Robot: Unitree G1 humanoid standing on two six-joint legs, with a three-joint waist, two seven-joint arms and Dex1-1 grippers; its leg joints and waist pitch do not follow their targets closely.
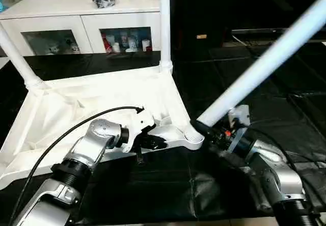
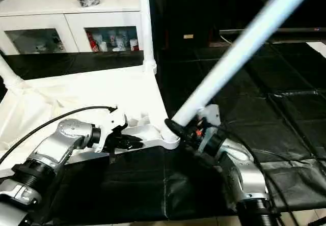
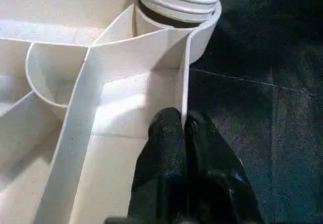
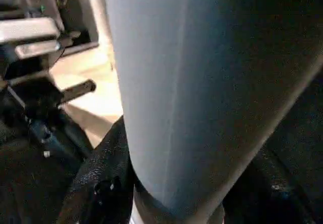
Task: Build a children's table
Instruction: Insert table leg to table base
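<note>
Table top [image 1: 86, 109]: white, upside down on the black floor [image 1: 153, 195], ribbed underside facing up.
Fitted legs: 2 upright in the far corner sockets, 1 at the far left [image 1: 15, 58], 1 at the far right [image 1: 164, 22].
Left claw [image 3: 184, 128]: fingers pinched together on the thin near rim wall of the top, beside the near corner socket [image 1: 193, 137].
Right claw [image 2: 178, 126]: clamped around the lower end of a slanted leg [image 1: 265, 58], whose foot sits at that socket.
Background: white cabinet [image 1: 76, 27] with glass doors.
</note>
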